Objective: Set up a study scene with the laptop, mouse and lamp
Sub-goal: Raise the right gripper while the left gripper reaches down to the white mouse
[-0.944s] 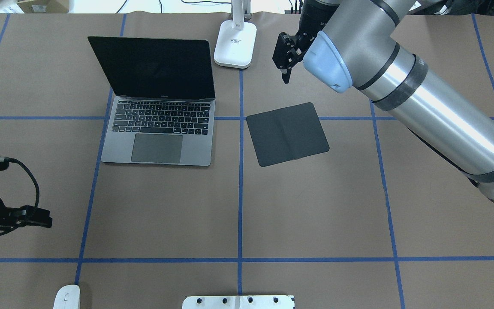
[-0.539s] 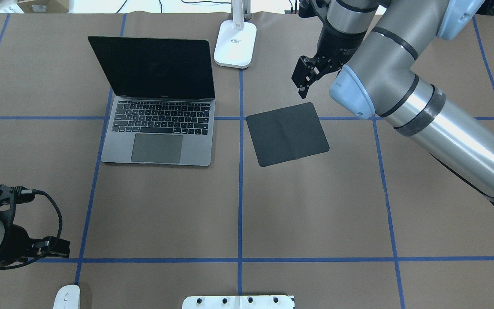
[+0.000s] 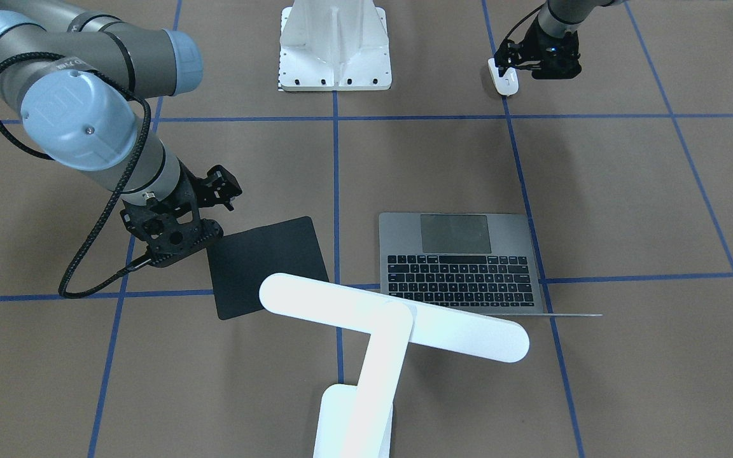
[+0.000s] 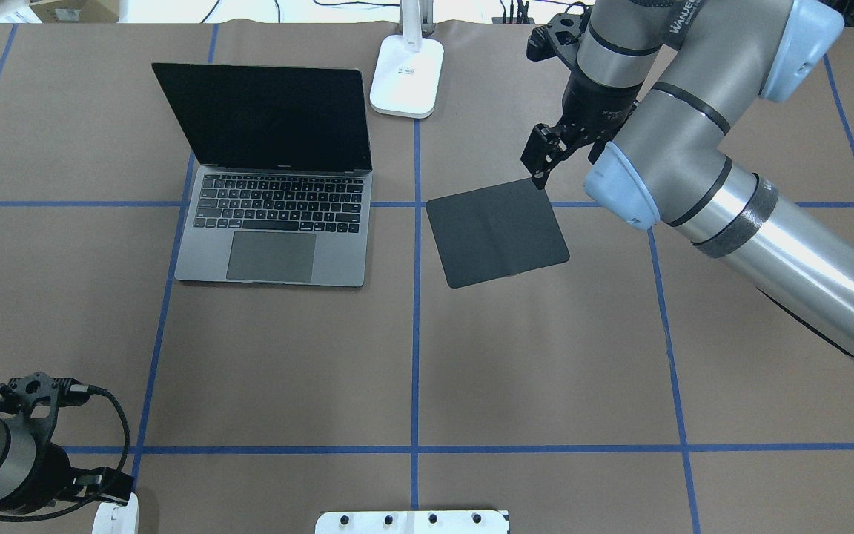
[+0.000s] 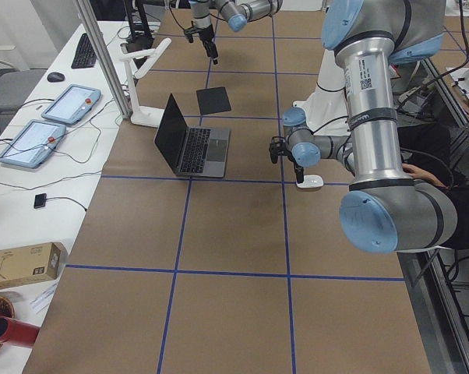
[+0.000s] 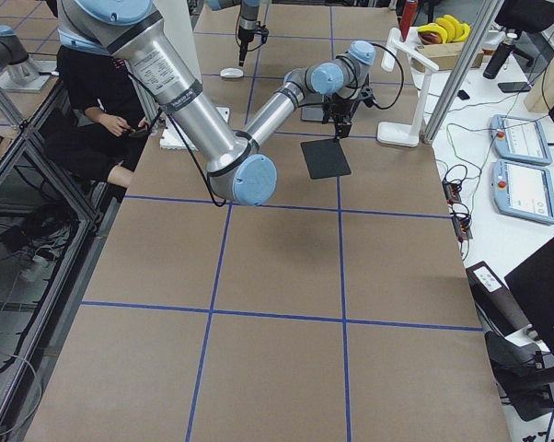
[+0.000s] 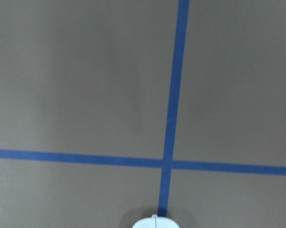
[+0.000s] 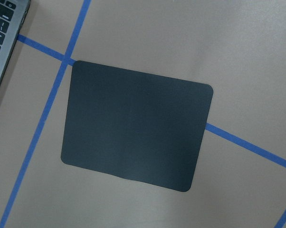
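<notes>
The laptop [image 4: 271, 178] stands open in the upper left of the overhead view, screen dark, keyboard and trackpad facing the lower edge. The lamp [image 4: 407, 74] has its flat white base at the top centre of that view, just right of the laptop lid; in the front-facing view its bar head [image 3: 394, 317] crosses the lower centre above the laptop's rear edge. The black mat [image 4: 497, 231] lies flat, slightly rotated, right of the laptop, at centre.

The mouse [image 4: 116, 517] sits at the lower left edge of the overhead view. The left gripper [image 4: 104, 486] is directly at it; in the front-facing view the left gripper [image 3: 511, 71] appears at the upper right, over the mouse [image 3: 505, 81]. Whether its jaws are released or clenched cannot be told. The left wrist view shows only the mouse's tip at the bottom edge.

The right gripper [image 4: 542, 165] hangs over the mat's upper right corner, its fingers wide open; contact with the mat cannot be told.
</notes>
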Robot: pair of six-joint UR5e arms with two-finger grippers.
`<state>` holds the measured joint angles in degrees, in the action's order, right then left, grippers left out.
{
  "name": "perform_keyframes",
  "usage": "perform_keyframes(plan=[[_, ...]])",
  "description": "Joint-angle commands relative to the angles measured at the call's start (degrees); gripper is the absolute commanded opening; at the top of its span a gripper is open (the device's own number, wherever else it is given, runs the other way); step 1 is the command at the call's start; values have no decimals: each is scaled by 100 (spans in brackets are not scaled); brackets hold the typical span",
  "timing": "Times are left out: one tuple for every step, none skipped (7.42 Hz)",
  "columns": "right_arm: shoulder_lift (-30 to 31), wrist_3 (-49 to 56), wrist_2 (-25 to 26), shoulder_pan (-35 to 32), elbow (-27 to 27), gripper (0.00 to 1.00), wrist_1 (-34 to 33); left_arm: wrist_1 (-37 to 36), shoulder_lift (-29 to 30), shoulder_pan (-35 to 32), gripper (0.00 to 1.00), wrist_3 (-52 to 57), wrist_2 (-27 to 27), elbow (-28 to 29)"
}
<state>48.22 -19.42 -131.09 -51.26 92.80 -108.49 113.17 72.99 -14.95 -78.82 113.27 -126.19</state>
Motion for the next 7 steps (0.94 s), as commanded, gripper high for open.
perform_keyframes(plan=[[-6, 9, 197, 11, 10, 100, 3, 91, 241, 264, 98, -37, 10, 348], [-15, 9, 224, 11, 19, 100, 3, 109, 277, 265, 98, -124, 28, 385], [-24, 9, 233, 11, 19, 100, 3, 127, 277, 265, 98, -143, 71, 385], [-32, 9, 268, 11, 19, 100, 3, 275, 277, 265, 98, -143, 81, 472], [-50, 9, 321, 28, 10, 100, 3, 502, 277, 265, 98, -178, 81, 630], [-67, 9, 347, 37, 10, 100, 3, 600, 269, 265, 97, -282, 116, 683], [-76, 9, 356, 55, 10, 100, 3, 601, 243, 265, 97, -301, 177, 710]])
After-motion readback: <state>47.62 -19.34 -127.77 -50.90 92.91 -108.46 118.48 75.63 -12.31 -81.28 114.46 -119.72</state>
